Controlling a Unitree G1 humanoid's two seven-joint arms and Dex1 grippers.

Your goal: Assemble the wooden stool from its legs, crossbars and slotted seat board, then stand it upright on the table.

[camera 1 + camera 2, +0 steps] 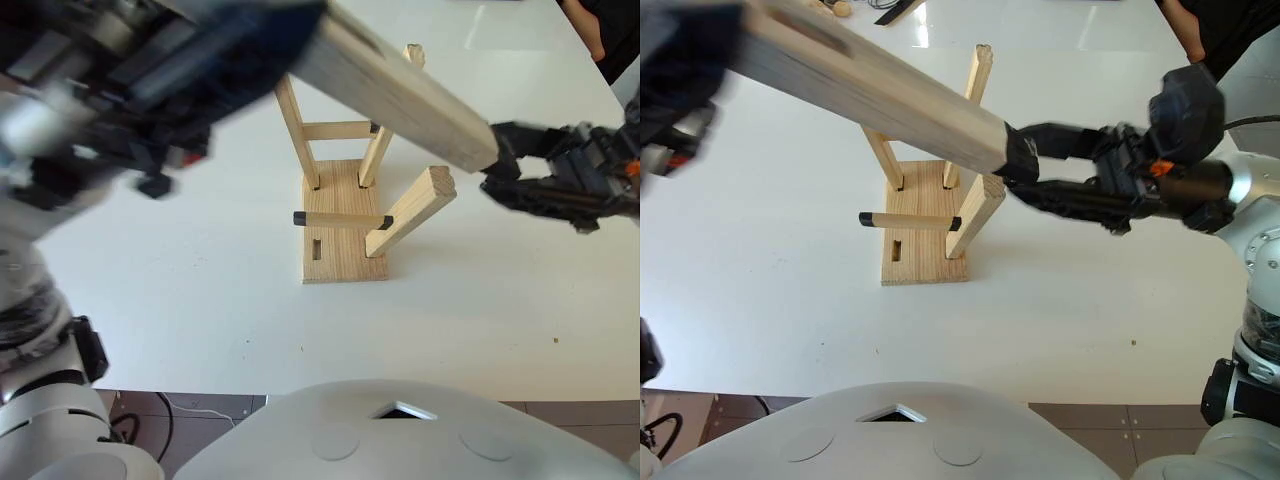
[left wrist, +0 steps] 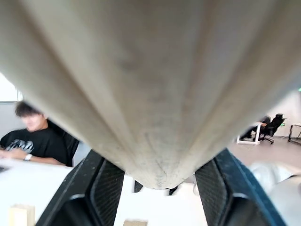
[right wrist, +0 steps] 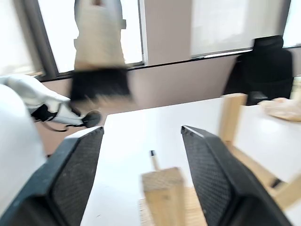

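Carefully, with the left gripper [image 2: 162,186] clamping the spare leg [image 1: 400,90] and the right gripper [image 1: 1032,163] spread, seemingly just clear of the tilted leg [image 1: 415,208], steady that leg before slotting the spare into the board [image 1: 345,265].

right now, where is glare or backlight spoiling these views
right eye view: a bright reflection whitens the far end of the table; right wrist view: the windows behind are blown out white; left wrist view: the wooden leg is lit from behind, so the face towards the camera sits in shade
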